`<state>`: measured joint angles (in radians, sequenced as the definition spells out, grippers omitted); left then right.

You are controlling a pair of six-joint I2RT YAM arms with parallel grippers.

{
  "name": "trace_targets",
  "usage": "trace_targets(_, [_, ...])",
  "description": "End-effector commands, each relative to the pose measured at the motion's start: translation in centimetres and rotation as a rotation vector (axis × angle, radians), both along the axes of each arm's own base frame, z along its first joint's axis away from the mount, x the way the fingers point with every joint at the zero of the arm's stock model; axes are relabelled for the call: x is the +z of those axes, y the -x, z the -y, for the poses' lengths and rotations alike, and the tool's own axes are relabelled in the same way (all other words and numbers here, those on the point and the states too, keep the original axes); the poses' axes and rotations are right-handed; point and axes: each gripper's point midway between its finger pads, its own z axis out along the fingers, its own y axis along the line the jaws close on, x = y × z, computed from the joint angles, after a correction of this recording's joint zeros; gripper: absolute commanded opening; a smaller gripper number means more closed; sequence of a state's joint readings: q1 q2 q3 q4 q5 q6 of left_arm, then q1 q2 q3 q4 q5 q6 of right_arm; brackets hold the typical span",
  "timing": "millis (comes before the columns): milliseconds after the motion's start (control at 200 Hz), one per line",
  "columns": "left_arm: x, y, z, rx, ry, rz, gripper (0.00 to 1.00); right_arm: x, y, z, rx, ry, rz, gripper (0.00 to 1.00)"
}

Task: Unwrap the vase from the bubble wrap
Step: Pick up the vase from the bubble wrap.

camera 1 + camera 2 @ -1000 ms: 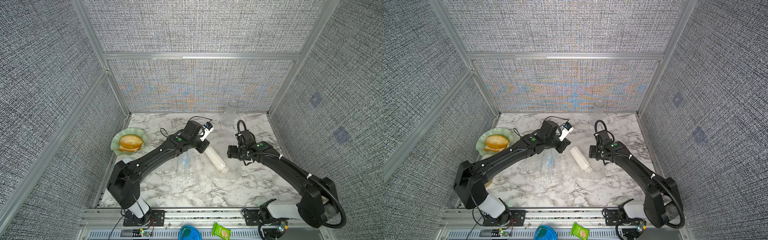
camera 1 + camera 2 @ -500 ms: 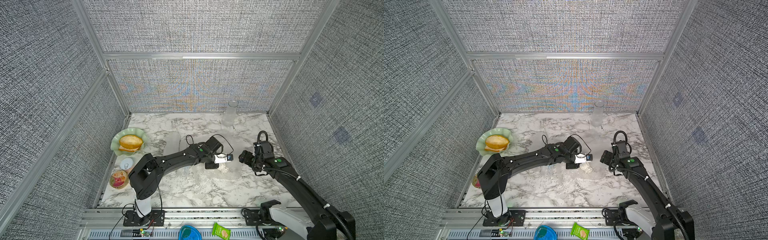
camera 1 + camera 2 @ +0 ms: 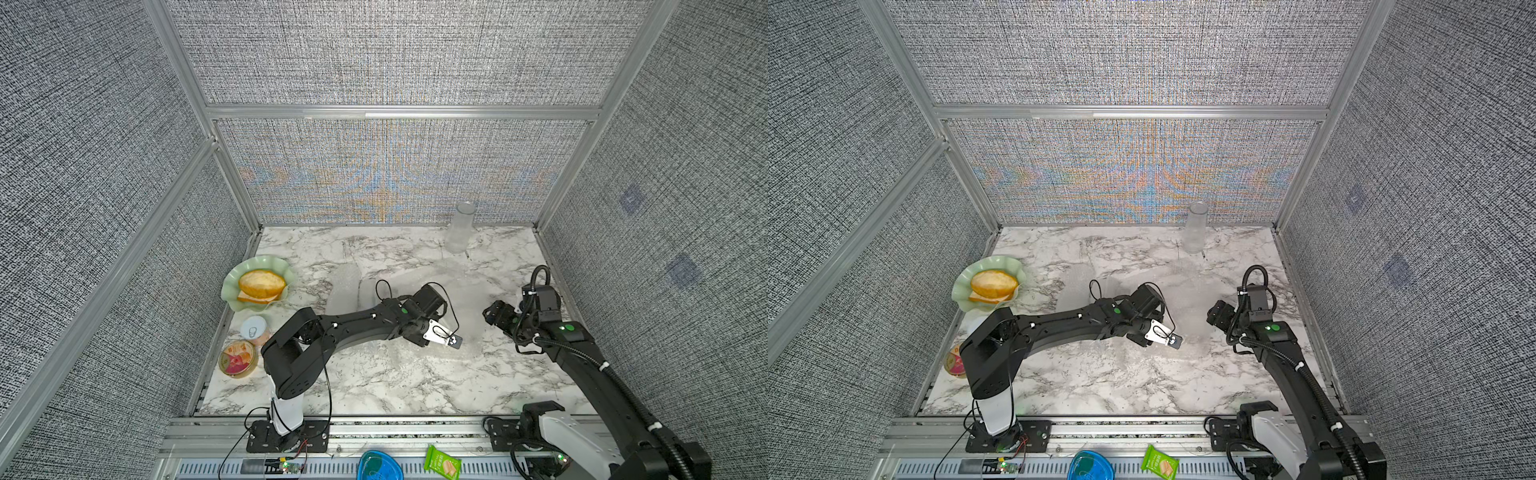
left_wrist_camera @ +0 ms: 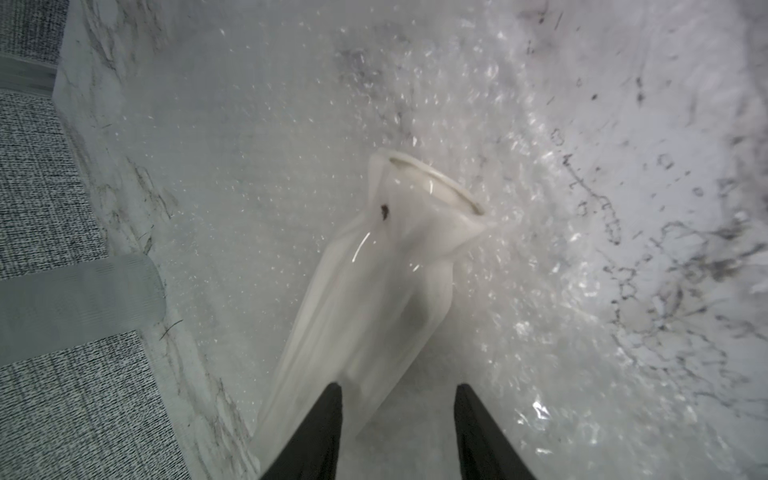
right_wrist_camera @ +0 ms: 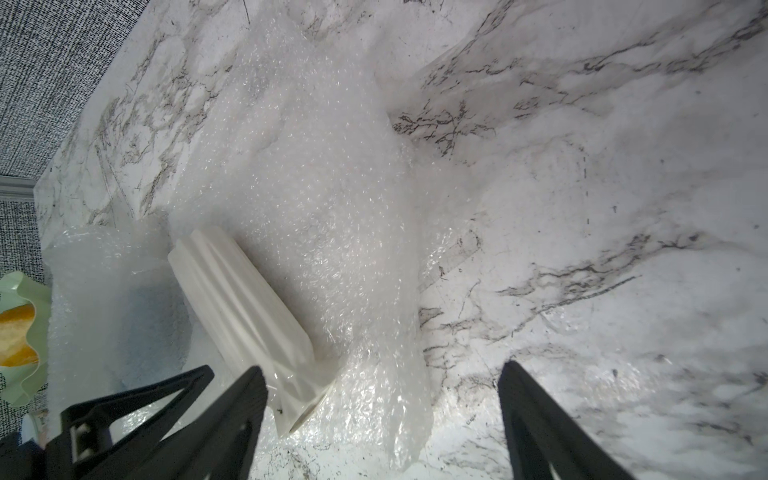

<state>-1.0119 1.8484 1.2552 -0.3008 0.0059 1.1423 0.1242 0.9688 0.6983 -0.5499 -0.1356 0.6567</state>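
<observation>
The white ribbed vase (image 4: pixel 395 270) lies on its side on the bubble wrap (image 4: pixel 540 208), bare, with its flared mouth pointing away from my left gripper (image 4: pixel 397 386). That gripper is open: one fingertip (image 4: pixel 332 411) overlaps the vase's lower end and the other stands clear of it. In the right wrist view the vase (image 5: pixel 245 307) rests on the crinkled bubble wrap (image 5: pixel 311 187), just beyond my open right gripper (image 5: pixel 382 370), which holds nothing. In both top views the left gripper (image 3: pixel 451 340) (image 3: pixel 1173 340) sits low at mid-table and the right gripper (image 3: pixel 492 318) (image 3: pixel 1217 313) faces it.
A clear glass carafe (image 3: pixel 461 228) stands at the back wall. A green plate (image 3: pixel 232 291) with bread, a can (image 3: pixel 254 330) and a round tub (image 3: pixel 237 357) line the left edge. More bubble wrap (image 3: pixel 345 286) lies rolled behind the left arm.
My left gripper moved from the back-middle forward and to the right, over the vase lying on the wrap, and its jaws have parted. The right gripper drew back to the right.
</observation>
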Motion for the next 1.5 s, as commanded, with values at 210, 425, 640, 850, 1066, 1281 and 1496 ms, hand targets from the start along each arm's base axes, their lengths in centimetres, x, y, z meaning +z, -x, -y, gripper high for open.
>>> trace_targets(210, [-0.6,-2.2,0.3,-0.059,-0.036,0.166,0.77,0.4,-0.5,-0.3,0.024,-0.011,0.021,0.85])
trace_targets(425, [-0.7,-2.8,0.9,-0.085,-0.036,0.184,0.87,0.6,-0.6,-0.2,0.026,-0.009,0.032,0.85])
trace_targets(640, [-1.7,-3.5,1.2,-0.092,-0.059,0.138,0.81,0.7,-0.6,0.0,0.025,-0.007,0.037,0.85])
trace_targets(850, [-4.0,-3.9,1.5,-0.090,-0.092,0.098,0.74,0.9,-0.5,0.1,0.024,-0.008,0.046,0.85])
trace_targets(1066, [-4.0,-4.9,2.3,-0.083,-0.091,0.121,0.60,1.8,-0.7,0.0,0.027,-0.014,0.064,0.85])
trace_targets(1281, [-1.7,-5.0,2.8,-0.082,-0.052,0.136,0.44,3.0,-0.5,0.3,0.021,-0.007,0.091,0.85])
trace_targets(1496, [2.5,-4.8,3.0,-0.058,0.014,0.150,0.43,3.7,-0.5,0.3,0.012,-0.010,0.107,0.84])
